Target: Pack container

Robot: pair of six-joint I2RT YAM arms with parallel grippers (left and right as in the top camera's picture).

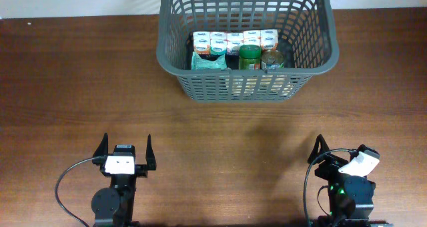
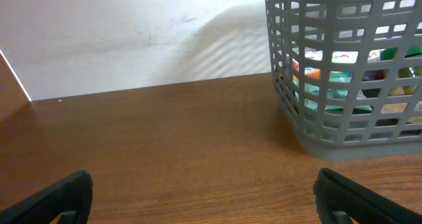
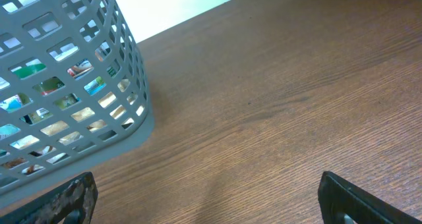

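Observation:
The container is a large dark grey slotted basket at the table's far middle. Inside it sit a row of small cartons, a teal packet, a green-lidded jar and a tin can. The container also shows in the left wrist view and in the right wrist view. My left gripper is open and empty near the front left edge. My right gripper is open and empty near the front right edge. Both are far from the container.
The brown wooden table runs to a white wall at the back. Black cables loop beside each arm base at the front edge.

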